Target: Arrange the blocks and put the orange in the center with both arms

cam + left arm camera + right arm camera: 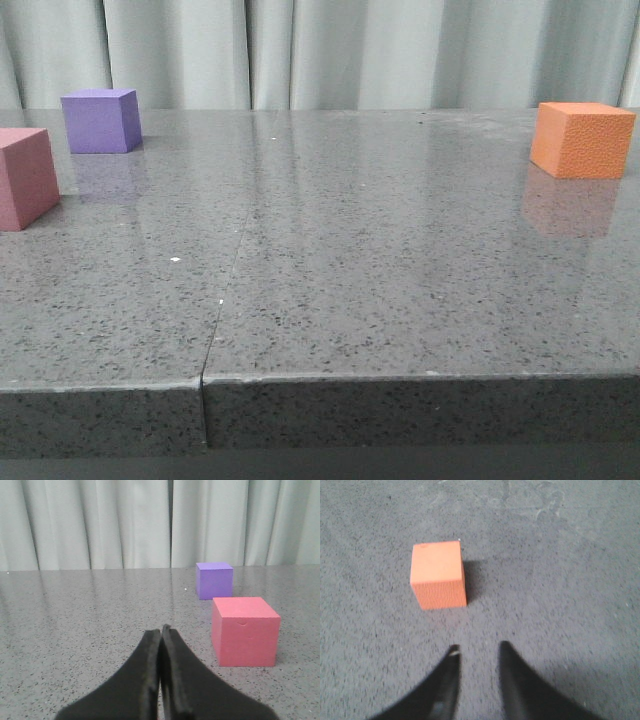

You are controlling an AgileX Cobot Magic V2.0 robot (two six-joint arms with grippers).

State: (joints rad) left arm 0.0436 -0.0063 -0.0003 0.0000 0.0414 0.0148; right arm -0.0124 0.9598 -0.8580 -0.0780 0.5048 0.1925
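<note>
The orange block (pixel 583 139) stands at the far right of the table; in the right wrist view this orange cube (pixel 438 574) lies ahead of my right gripper (pixel 479 648), which is open with nothing between its fingers. The purple block (pixel 100 120) sits at the far left, and the pink-red block (pixel 26 177) stands nearer, at the left edge of the front view. My left gripper (pixel 161 629) is shut and empty, low over the table, with the pink-red cube (pixel 244 630) beside it and the purple cube (pixel 214 580) further on. Neither gripper shows in the front view.
The grey speckled table (pixel 330 280) has a seam (pixel 222 300) running from its front edge toward the back. A pale curtain (pixel 330 50) hangs behind the table's far edge.
</note>
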